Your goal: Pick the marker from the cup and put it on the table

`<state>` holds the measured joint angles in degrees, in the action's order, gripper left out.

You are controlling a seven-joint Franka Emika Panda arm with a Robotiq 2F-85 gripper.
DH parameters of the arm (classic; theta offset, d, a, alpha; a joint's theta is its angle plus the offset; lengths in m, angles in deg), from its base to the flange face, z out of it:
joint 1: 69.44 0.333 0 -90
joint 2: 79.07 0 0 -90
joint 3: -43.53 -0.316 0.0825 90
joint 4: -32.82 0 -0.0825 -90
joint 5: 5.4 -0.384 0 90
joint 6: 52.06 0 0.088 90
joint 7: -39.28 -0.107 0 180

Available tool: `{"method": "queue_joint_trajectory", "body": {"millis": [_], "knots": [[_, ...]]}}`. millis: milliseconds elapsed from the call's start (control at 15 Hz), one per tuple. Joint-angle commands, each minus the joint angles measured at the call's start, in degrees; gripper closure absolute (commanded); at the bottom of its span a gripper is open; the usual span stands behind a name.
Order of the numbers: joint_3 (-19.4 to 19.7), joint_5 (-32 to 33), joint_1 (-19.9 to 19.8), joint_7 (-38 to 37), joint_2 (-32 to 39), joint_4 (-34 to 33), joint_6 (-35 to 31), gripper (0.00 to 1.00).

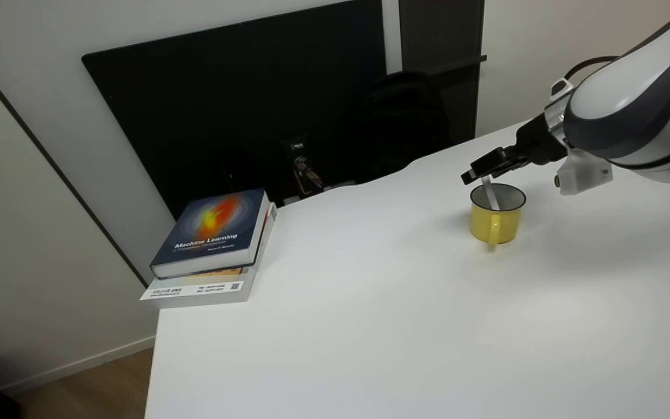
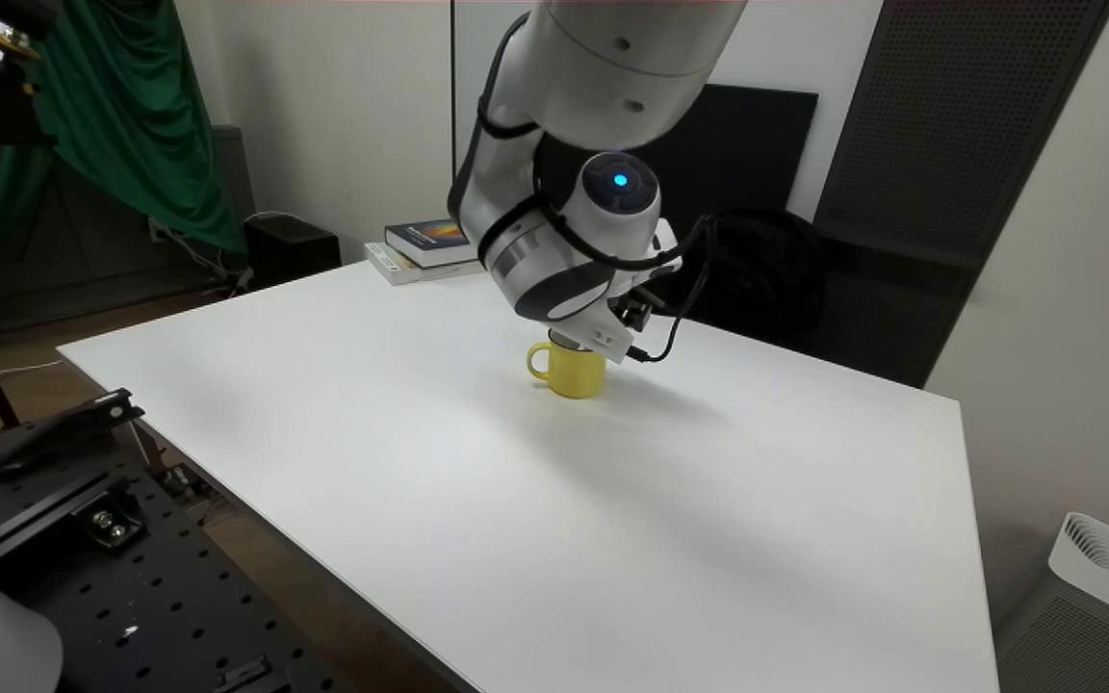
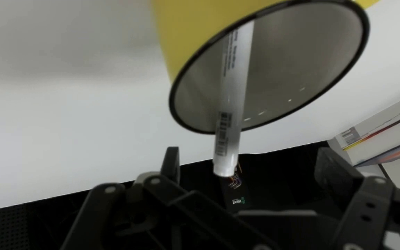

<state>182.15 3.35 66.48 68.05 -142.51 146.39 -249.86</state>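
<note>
The yellow cup stands upright on the white table; it has a black rim and a handle. It also shows in an exterior view and in the wrist view. The white marker leans in the cup, its upper end sticking out past the rim. Its lower end is hidden and no blue end shows. The marker also shows in an exterior view. My gripper is open just above the cup. The marker's end lies between the fingers in the wrist view, nearer the left one, apparently touching neither.
Two stacked books lie at a table edge, away from the cup. A dark backpack and a black board stand beyond the table edge. A white air purifier stands beside the table.
</note>
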Motion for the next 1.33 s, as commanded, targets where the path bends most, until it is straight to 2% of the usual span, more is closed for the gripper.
{"method": "queue_joint_trajectory", "body": {"millis": [0, 67, 200, 800, 933, 1267], "knots": [[0.62, 1.52, 1.92, -2.28, -2.21, -2.82, -0.20, 0.00], [0.84, 1.50, 2.31, -2.29, -2.34, -2.78, -0.20, 0.25], [1.36, 1.35, 3.09, -2.28, -2.45, -3.25, -0.06, 0.33], [4.98, -0.53, 6.56, -3.61, -0.21, -5.19, 0.02, 0.95], [5.72, -0.82, 7.20, -3.93, 0.51, -5.50, 0.04, 1.00], [7.09, -1.82, 8.64, -4.90, 4.42, -5.31, 0.05, 0.98]]}}
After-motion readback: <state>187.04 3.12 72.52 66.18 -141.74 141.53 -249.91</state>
